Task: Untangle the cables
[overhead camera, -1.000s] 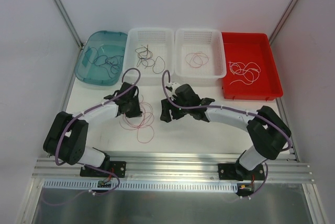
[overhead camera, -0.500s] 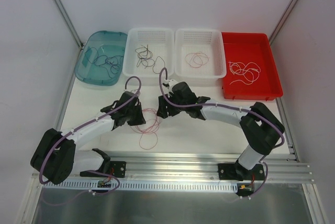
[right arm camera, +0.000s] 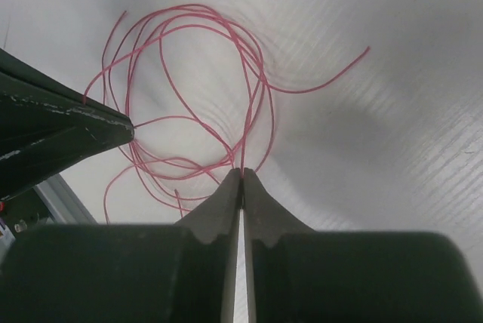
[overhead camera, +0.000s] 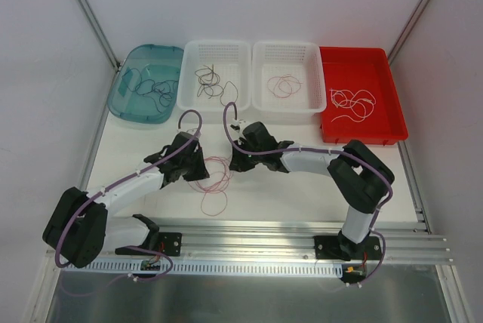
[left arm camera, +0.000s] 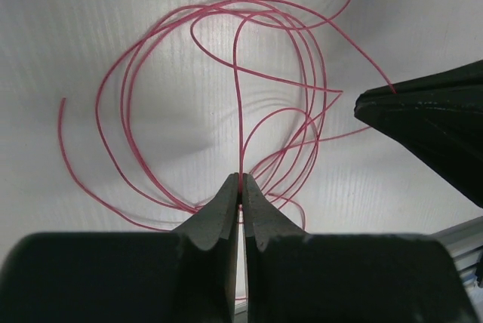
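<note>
A tangle of thin red-pink cables (overhead camera: pixel 216 173) lies on the white table between my two grippers, with one loop trailing toward the near edge (overhead camera: pixel 213 204). My left gripper (overhead camera: pixel 201 171) sits at the tangle's left side. In the left wrist view it (left arm camera: pixel 241 182) is shut on one red strand (left arm camera: pixel 238 112) that runs straight up from its tips. My right gripper (overhead camera: pixel 235 162) is at the tangle's right side. In the right wrist view it (right arm camera: pixel 242 171) is shut on another red strand (right arm camera: pixel 247 123). Each gripper's dark finger shows in the other's view.
Along the back stand a teal bin (overhead camera: pixel 130 104) with black cables, a white basket (overhead camera: pixel 190 96) with dark cables, a white basket (overhead camera: pixel 260 100) with pink cables, and a red tray (overhead camera: pixel 385 123) with white cables. An aluminium rail (overhead camera: pixel 249 236) borders the near edge.
My right gripper has slid left up to the tangle and shut on a red strand. My left arm swung its elbow down earlier and is still gripping its strand.
</note>
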